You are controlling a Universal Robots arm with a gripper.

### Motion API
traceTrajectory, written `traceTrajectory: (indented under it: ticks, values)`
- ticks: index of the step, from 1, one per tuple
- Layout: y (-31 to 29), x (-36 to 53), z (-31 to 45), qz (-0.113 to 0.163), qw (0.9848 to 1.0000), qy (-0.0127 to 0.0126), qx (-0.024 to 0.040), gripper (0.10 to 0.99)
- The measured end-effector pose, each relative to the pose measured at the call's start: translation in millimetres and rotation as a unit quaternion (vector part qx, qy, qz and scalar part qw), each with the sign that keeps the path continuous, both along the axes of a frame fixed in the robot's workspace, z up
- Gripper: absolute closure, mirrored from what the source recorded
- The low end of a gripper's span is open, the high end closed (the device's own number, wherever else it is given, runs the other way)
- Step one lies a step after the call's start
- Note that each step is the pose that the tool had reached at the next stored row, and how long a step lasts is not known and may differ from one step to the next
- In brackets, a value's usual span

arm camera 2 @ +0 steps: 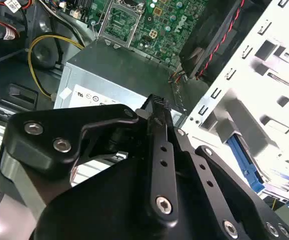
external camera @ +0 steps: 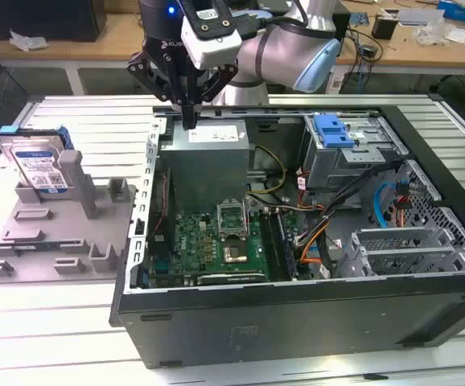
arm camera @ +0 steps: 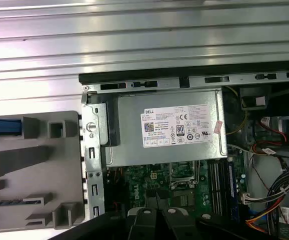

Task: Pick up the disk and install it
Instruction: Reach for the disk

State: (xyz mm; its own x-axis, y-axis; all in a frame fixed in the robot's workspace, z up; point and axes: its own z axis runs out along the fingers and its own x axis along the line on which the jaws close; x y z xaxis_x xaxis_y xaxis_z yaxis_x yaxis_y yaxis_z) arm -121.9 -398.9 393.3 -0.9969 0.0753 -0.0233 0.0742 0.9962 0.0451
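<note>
On the slatted metal table [external camera: 55, 338], the disk [external camera: 39, 165] stands in the grey fixture [external camera: 63, 241], at the exterior view's left. The gripper [external camera: 188, 121], seemingly pinched shut and empty, hangs over the open computer case [external camera: 297, 322]. Wooden benches [external camera: 409, 44] stand behind.

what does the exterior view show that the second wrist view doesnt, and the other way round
Exterior view: the wooden benches behind the table. Second wrist view: a black fan with red-and-black wires. Both: the tool, the silver power box and the green circuit board.
</note>
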Motion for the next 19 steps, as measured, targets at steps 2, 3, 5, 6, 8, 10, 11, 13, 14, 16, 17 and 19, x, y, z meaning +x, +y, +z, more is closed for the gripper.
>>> traceTrajectory:
  ticks: [2, 3, 5, 6, 8, 10, 11, 13, 14, 16, 17, 19]
  values:
    - [0.0, 0.0, 0.0, 0.000, 1.0000, 0.0000, 0.0000, 0.980]
    - [0.0, 0.0, 0.0, 0.000, 1.0000, 0.0000, 0.0000, 0.980]
    - [0.0, 0.0, 0.0, 0.000, 1.0000, 0.0000, 0.0000, 0.980]
    - [0.0, 0.0, 0.0, 0.000, 1.0000, 0.0000, 0.0000, 0.980]
    - [0.0, 0.0, 0.0, 0.000, 1.0000, 0.0000, 0.0000, 0.980]
    - [0.0, 0.0, 0.0, 0.000, 1.0000, 0.0000, 0.0000, 0.980]
    - [0.0, 0.0, 0.0, 0.000, 1.0000, 0.0000, 0.0000, 0.980]
    - [0.0, 0.0, 0.0, 0.000, 1.0000, 0.0000, 0.0000, 0.980]
    - [0.1, -0.6, -0.1, 0.000, 1.0000, 0.0000, 0.0000, 0.980]
    - [0.7, -4.2, -0.3, 0.000, 1.0000, -0.0001, 0.0001, 0.980]
    - [1.3, -8.2, -0.4, 0.000, 1.0000, 0.0000, -0.0001, 0.980]
    - [2.0, -14.6, -0.9, 0.000, 1.0000, 0.0000, 0.0000, 0.980]
